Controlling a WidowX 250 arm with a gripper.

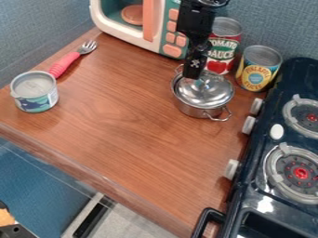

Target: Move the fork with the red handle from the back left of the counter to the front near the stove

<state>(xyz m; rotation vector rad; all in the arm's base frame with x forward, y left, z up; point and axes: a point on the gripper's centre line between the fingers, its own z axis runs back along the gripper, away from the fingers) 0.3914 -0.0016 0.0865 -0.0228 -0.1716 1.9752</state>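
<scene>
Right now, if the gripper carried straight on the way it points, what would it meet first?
The gripper points down at the metal lid on the small pot, so probably the lid's top; whether they already touch is unclear from this angle.

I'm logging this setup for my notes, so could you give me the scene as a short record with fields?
gripper: over the pot, at the top of its lid
pot: metal, two side handles, on the counter
lid: shiny metal, on the pot
tall can: tomato sauce, behind the pot
pineapple can: beside the tall can, near the stove
low can: far side of the counter from the stove
fork: pink handle, its end by the low can
microwave: toy, orange buttons, at the back
stove: dark, pale knobs facing the counter
</scene>
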